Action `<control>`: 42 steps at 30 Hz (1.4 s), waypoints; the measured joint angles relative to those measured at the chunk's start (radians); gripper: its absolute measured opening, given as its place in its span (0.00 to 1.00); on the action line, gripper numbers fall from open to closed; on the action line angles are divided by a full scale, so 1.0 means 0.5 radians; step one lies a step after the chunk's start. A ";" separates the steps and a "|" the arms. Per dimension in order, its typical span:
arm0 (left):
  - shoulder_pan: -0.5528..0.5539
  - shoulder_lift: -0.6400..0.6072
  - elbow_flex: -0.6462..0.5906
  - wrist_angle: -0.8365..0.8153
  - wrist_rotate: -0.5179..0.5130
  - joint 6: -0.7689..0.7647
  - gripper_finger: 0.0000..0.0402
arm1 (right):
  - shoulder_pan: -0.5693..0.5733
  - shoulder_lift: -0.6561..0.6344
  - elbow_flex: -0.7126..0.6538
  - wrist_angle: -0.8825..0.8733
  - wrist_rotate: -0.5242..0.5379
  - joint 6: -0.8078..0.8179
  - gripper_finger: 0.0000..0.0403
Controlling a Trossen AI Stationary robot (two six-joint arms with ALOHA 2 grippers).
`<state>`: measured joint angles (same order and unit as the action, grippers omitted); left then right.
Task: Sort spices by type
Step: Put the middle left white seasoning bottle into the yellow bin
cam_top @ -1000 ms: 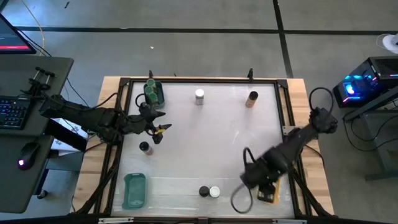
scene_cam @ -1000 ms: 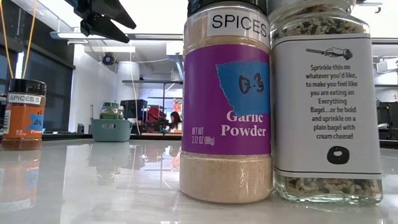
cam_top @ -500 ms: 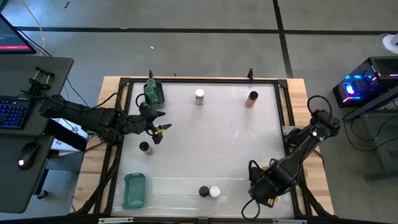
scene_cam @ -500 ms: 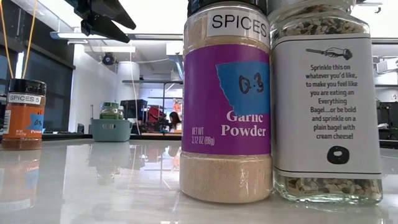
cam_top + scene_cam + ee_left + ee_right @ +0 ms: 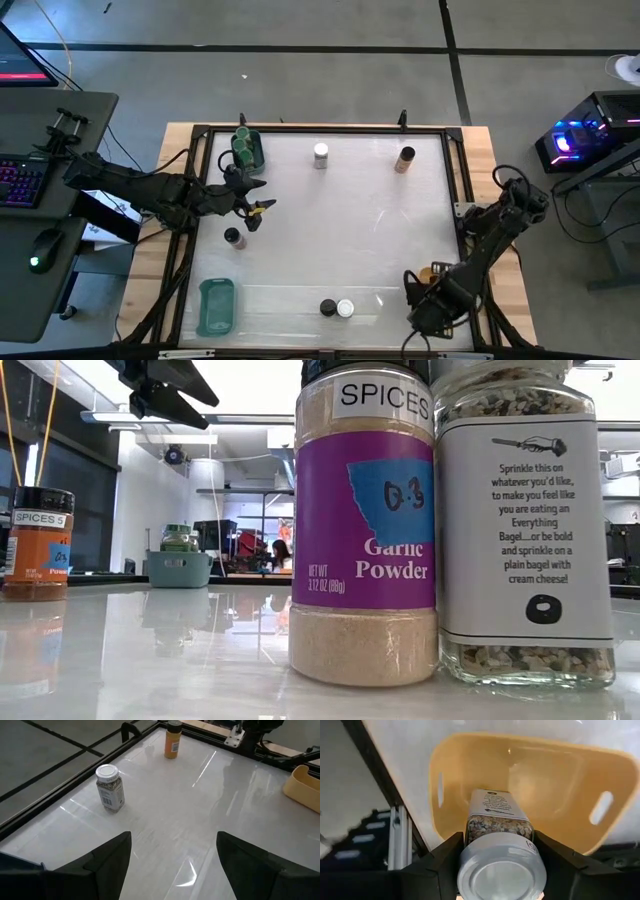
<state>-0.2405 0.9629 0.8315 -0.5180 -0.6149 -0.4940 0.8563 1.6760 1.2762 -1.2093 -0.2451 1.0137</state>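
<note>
The right gripper (image 5: 500,865) is clamped on 1 white-lid spice jar (image 5: 499,845). The jar's lid faces the wrist camera, and its long body points away, down into the yellow tray (image 5: 470,760) just past it. The right arm bends down at the table's near right corner. The left gripper (image 5: 172,855) hangs with fingers wide apart, holding nothing.

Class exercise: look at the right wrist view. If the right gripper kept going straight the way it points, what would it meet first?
Probably the floor of the orange tray. The right gripper, shut on a white-lidded spice jar, points straight into the tray, so the jar's base would likely touch first; depth is unclear.
</note>
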 joint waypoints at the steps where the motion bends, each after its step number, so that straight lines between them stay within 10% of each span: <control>1: 0.000 0.000 0.000 0.000 0.000 -0.004 0.69 | 0.012 0.000 -0.019 0.024 -0.018 -0.020 0.50; 42: 0.053 0.000 0.000 0.089 -0.013 -0.091 0.69 | -0.186 -0.136 -0.029 -0.281 0.384 -0.619 0.50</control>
<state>-0.2142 0.9630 0.8314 -0.4737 -0.6215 -0.5392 0.7631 1.6081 1.2617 -1.3498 -0.0530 0.7040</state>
